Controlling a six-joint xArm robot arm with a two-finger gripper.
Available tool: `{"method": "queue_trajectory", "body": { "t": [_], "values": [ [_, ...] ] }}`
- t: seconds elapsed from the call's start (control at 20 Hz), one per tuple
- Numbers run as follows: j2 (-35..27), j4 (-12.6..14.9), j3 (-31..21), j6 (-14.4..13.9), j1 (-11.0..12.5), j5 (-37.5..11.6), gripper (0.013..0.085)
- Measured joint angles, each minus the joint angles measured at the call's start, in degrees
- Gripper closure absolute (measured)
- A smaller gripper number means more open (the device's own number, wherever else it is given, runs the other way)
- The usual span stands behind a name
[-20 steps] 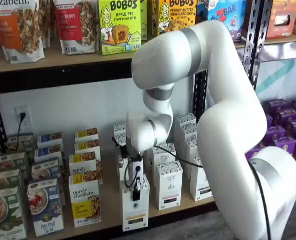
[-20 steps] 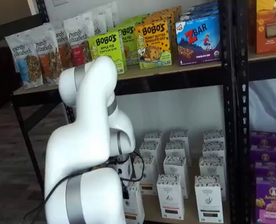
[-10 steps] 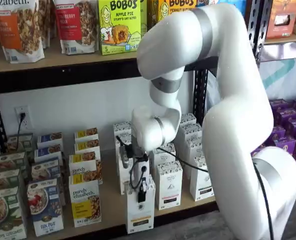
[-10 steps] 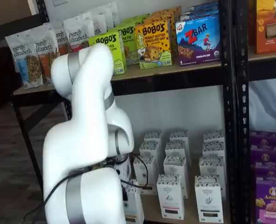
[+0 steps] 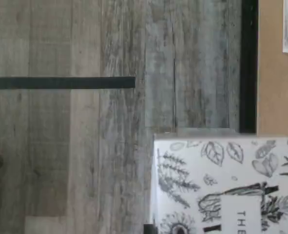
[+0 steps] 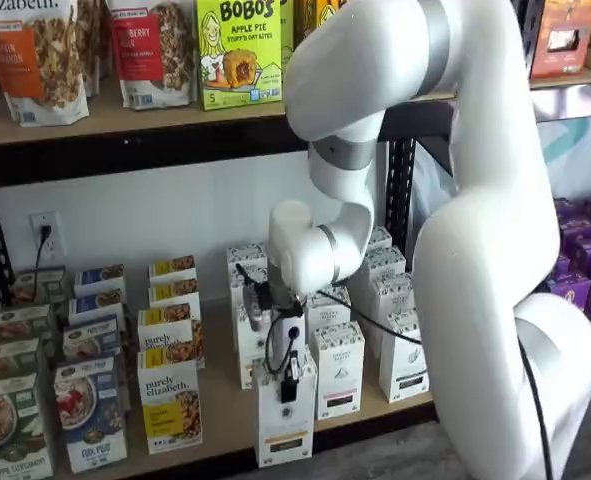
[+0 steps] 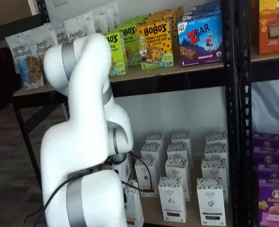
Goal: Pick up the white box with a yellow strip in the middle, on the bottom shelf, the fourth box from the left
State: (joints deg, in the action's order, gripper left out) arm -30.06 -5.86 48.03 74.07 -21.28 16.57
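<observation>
The white box [image 6: 285, 432] is a tall narrow carton with a thin yellow-orange strip low on its front. It hangs upright, lifted, at the front edge of the bottom shelf [image 6: 225, 415], ahead of its row. My gripper [image 6: 289, 390] hangs from the white arm and is shut on the box's top; one black finger lies over its upper front. In a shelf view the arm hides all but an edge of the box [image 7: 133, 208]. The wrist view shows the box's leaf-printed top [image 5: 221, 180], the shelf's black rail [image 5: 248, 68] and the grey plank floor beyond.
Like white cartons [image 6: 337, 372] stand just right of the held box and behind it. "purely elizabeth" boxes [image 6: 170, 405] stand to its left. Purple boxes [image 7: 274, 198] fill the far right past a black upright [image 7: 233, 118]. Bobo's boxes [image 6: 237, 50] sit on the shelf above.
The gripper and the held white box have shifted right and forward, toward the shelf's front edge. The arm's upper links have swung up and to the right.
</observation>
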Motion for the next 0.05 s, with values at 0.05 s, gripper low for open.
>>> {"method": "queue_trajectory", "body": {
  "t": [0.05],
  "values": [
    [0.7,0.01,-0.77,-0.05,-0.03,-0.29,0.045]
  ]
}}
